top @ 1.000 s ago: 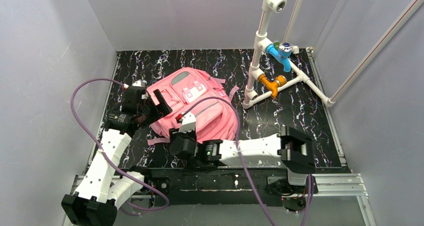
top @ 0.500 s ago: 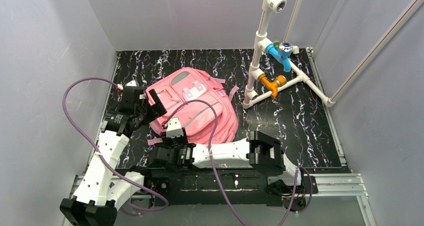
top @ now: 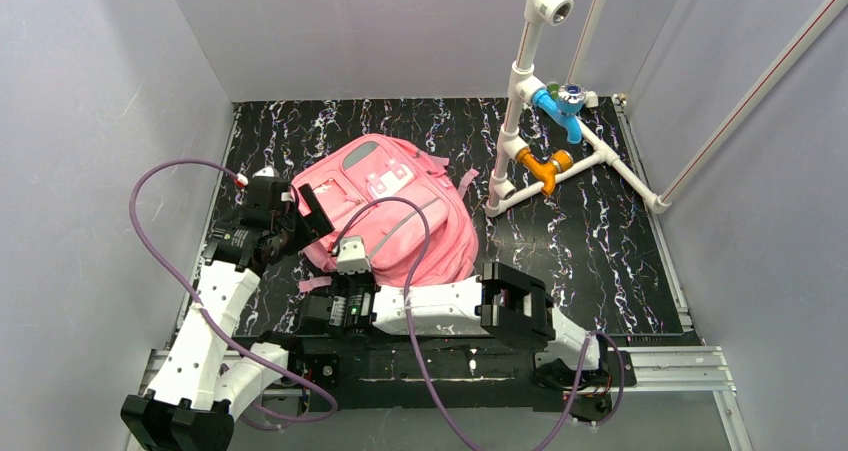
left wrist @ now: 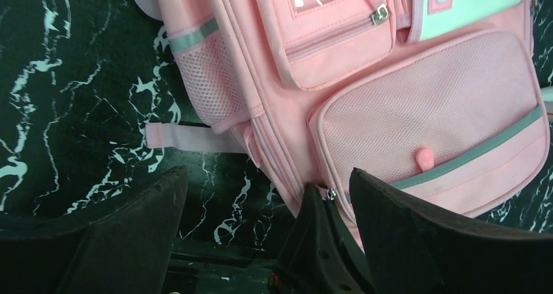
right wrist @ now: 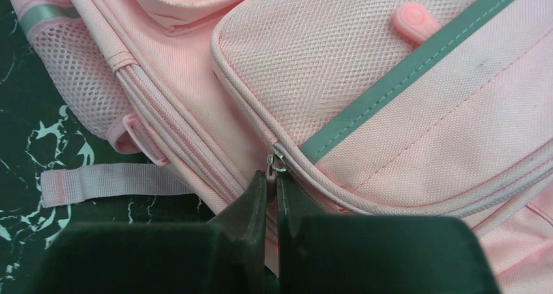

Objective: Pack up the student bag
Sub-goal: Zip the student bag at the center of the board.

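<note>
The student bag [top: 400, 206] lay front-up on the marbled table [top: 590, 251]. At the bag's near-left corner, the right gripper [right wrist: 272, 178] held its fingers together right at the front pocket's zipper pull [right wrist: 278, 160]; whether they pinched it could not be told. Over the bag's left edge, the left gripper [left wrist: 266, 176] hovered, fingers spread wide

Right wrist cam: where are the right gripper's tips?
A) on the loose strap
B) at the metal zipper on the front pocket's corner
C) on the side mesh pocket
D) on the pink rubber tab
B: the right gripper has its jaws closed just below the zipper at the corner of the pocket on the bag. The strap lies off to the side, untouched.
</note>
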Controlling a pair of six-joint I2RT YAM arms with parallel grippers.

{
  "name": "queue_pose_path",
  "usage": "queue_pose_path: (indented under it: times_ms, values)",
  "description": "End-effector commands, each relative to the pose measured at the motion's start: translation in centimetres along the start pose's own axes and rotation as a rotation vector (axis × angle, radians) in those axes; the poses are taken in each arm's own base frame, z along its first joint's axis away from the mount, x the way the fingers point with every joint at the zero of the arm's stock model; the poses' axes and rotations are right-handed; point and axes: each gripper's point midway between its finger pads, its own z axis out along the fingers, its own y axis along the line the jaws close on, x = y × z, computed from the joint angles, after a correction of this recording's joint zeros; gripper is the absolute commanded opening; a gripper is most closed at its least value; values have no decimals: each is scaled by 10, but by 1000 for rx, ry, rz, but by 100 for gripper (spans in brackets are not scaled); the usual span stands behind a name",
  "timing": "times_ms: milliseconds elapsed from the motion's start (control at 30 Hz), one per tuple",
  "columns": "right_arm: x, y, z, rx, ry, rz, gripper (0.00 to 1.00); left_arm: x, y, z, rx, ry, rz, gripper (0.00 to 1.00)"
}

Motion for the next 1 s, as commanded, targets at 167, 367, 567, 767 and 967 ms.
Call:
queue_pose_path:
  times_ms: [167,367,567,767,967]
  values:
    - [-19,-11,-7,-248,28,88,1,44,-32,14,193,194,-83,84]
    - [-27,-6,-25,-419,38,81,1,58,-37,36,220,228,-185,75]
    - [-35,1,-43,-541,58,99,1,76,-27,67,175,247,-261,59]
    - [-29,-5,-47,-539,105,41,1,85,-17,92,147,218,-326,26]
    - [0,-40,-50,-464,223,-68,1,64,12,101,-9,98,-322,0]
